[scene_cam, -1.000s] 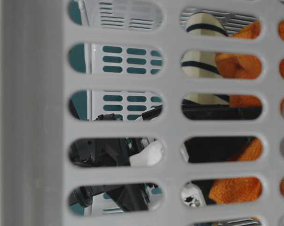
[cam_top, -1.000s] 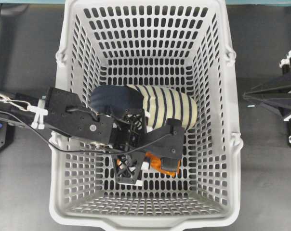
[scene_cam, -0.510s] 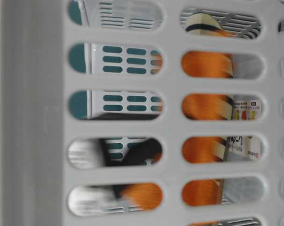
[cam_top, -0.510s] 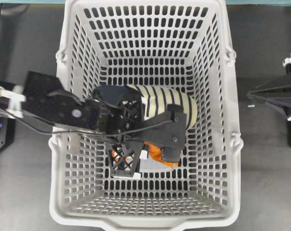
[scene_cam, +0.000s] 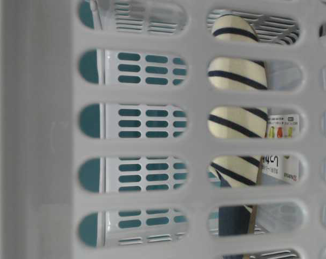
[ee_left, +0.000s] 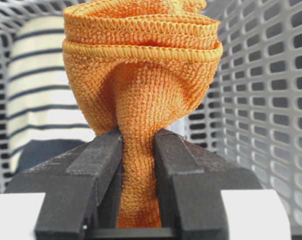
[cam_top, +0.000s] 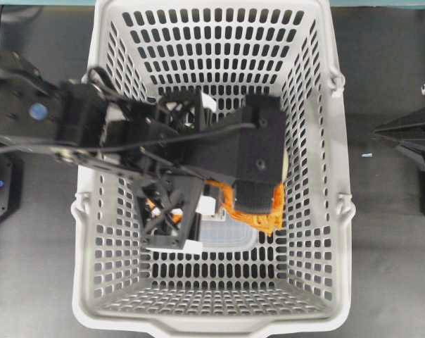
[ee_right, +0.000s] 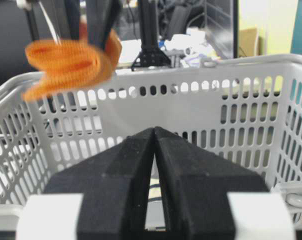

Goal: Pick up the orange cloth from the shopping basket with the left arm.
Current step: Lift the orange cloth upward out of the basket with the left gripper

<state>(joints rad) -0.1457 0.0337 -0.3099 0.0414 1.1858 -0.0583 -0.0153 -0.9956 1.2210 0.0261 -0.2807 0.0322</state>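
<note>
The orange cloth (cam_top: pixel 265 211) hangs bunched from my left gripper (cam_top: pixel 226 204), which is raised above the floor of the grey shopping basket (cam_top: pixel 318 232). In the left wrist view the gripper (ee_left: pixel 138 137) is shut on the cloth (ee_left: pixel 141 65), and a pinched fold runs down between the black fingers (ee_left: pixel 98 160). In the right wrist view the cloth (ee_right: pixel 66 62) hangs above the basket rim (ee_right: pixel 201 67). My right gripper (cam_top: pixel 376 131) is shut and empty outside the basket at the right; it also shows in the right wrist view (ee_right: pixel 154 131).
A navy-and-cream striped slipper (scene_cam: pixel 236 108) stands in the basket behind the cloth and also shows in the left wrist view (ee_left: pixel 41 90). A clear plastic pack (cam_top: pixel 226 236) with a printed label (scene_cam: pixel 282 129) lies on the basket floor. The left arm covers the basket's middle.
My left gripper has risen with the orange cloth, lifting it off the basket floor. The cloth has left the table-level view, which now shows the whole slipper. The right arm shifted slightly right.
</note>
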